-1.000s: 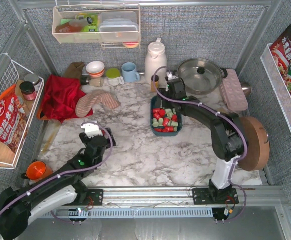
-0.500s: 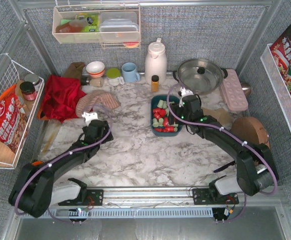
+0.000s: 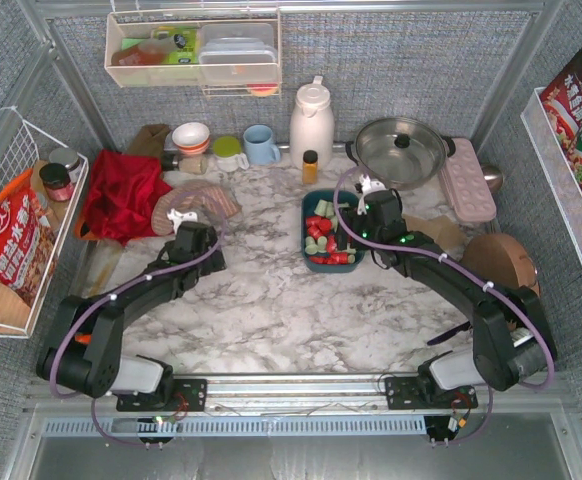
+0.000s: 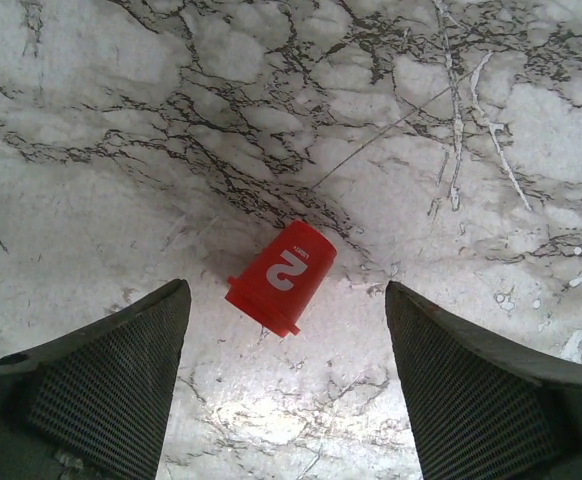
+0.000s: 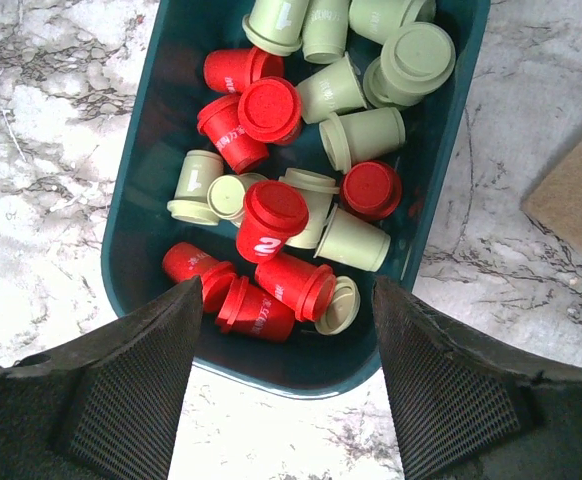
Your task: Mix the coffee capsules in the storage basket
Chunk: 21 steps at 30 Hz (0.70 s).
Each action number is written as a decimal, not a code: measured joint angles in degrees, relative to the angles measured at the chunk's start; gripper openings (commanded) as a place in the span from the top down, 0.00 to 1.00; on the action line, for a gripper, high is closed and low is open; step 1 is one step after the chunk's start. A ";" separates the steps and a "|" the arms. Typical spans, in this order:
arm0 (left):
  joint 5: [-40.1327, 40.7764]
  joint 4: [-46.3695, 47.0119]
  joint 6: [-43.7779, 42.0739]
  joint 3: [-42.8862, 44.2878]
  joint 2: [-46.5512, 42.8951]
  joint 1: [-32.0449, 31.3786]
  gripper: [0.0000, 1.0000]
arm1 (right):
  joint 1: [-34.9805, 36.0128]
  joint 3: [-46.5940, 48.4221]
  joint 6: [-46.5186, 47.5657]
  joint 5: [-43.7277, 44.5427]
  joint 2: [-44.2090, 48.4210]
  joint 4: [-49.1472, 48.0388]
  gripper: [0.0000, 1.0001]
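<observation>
It was a mock kitchen built in a rig. A marble-look counter held a pot, thermos and mug along its far edge, between grey fabric walls.

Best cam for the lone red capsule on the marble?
Left wrist: close, unobstructed. The red tapered coffee capsule lies on its side inside the open left end effector. Top external and right wrist don't show it.

Bright overhead light is washing the white marble-veined tabletop I am watching; glare is blooming in the left wrist view, shadow pooling inside the dark teal-blue rectangular storage basket.
</observation>
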<state>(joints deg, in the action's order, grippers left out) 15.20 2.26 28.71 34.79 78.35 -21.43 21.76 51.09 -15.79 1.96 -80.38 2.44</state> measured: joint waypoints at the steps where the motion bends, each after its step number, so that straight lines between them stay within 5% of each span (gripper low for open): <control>1: -0.37 -0.74 -0.02 0.55 0.55 0.20 0.11 | 0.02 0.00 -0.02 -0.22 0.00 -0.04 0.27; 4: -1.29 -2.64 0.48 2.23 2.49 0.20 0.01 | 0.02 0.02 0.00 -0.59 -0.42 -0.02 0.27; 17: 8.20 -24.55 37.53 14.97 11.15 -1.11 0.01 | -0.04 0.68 0.00 -1.20 -1.79 0.17 0.27; 21: 10.25 -32.41 44.50 21.64 17.40 -1.84 0.09 | -0.04 0.70 0.00 -1.40 -1.86 0.17 0.27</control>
<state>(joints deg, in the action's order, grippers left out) 25.45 -30.15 73.21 56.42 95.74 -23.27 21.71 51.79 -15.79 0.56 -82.24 2.61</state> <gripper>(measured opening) 0.978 0.727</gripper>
